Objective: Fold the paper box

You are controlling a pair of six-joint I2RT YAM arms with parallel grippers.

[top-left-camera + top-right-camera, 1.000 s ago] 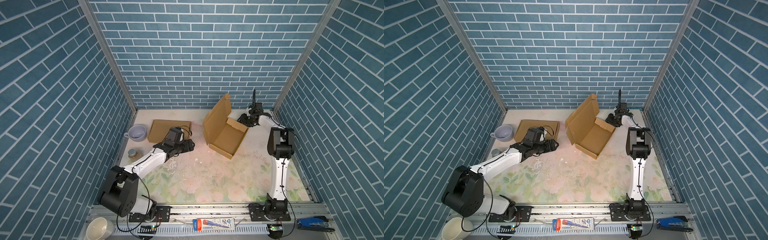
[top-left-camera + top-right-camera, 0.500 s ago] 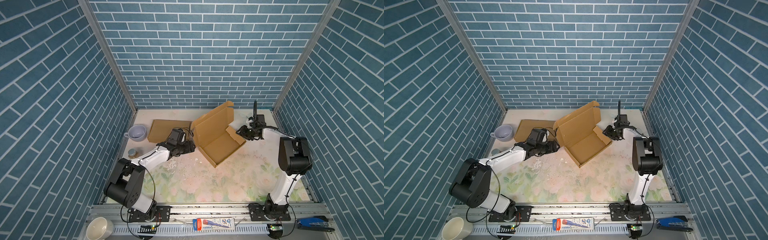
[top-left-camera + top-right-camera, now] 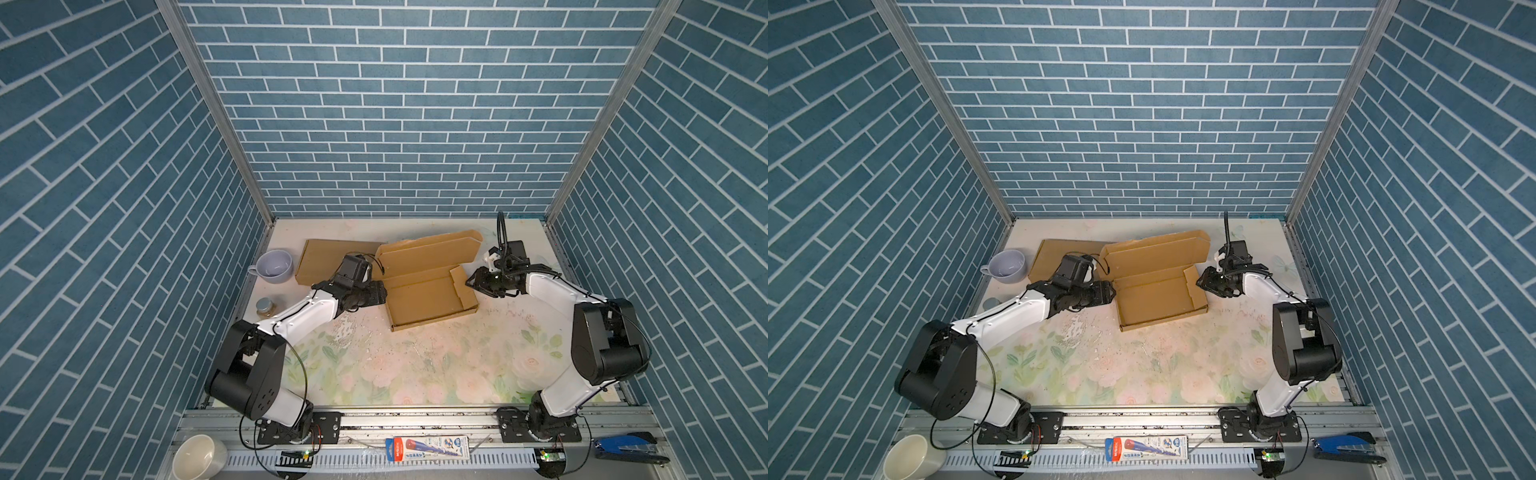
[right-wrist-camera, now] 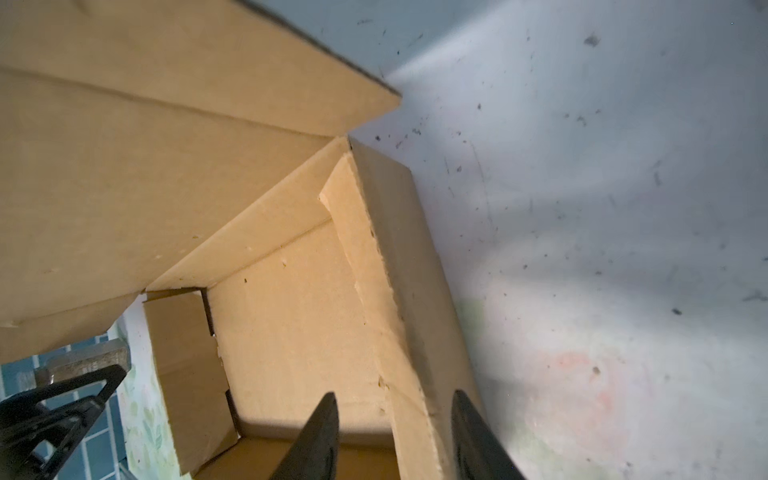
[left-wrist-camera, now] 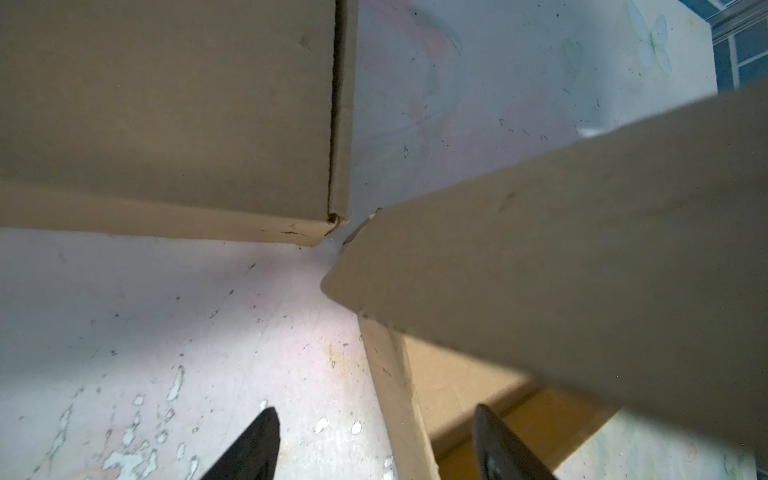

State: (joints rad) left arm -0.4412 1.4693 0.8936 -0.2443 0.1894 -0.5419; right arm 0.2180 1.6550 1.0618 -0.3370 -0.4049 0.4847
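Note:
The paper box (image 3: 424,293) (image 3: 1158,297) is an open brown cardboard tray at the back middle of the table, its lid (image 3: 428,253) leaning back. My left gripper (image 3: 380,293) (image 3: 1111,293) (image 5: 375,410) is open. Its fingers straddle the box's left wall (image 5: 395,399) without touching it. My right gripper (image 3: 471,284) (image 3: 1201,282) (image 4: 394,394) is also open, astride the right wall (image 4: 415,332). One finger is inside the tray and the other is close to the wall's outer face. The raised side flap (image 3: 459,276) stands just in front of it.
A flat cardboard sheet (image 3: 328,259) (image 5: 166,104) lies behind the left gripper, almost touching the box's corner. A lilac cup (image 3: 274,266) and a small jar (image 3: 264,306) stand by the left wall. A white bowl (image 3: 199,459), a packet (image 3: 428,446) and a stapler (image 3: 627,446) lie at the front rail.
The box has swung round and slid left and forward, and its lid leans lower. My right gripper followed its right wall. The left wall came to the left gripper, which stayed nearly still, and its jaws narrowed a little.

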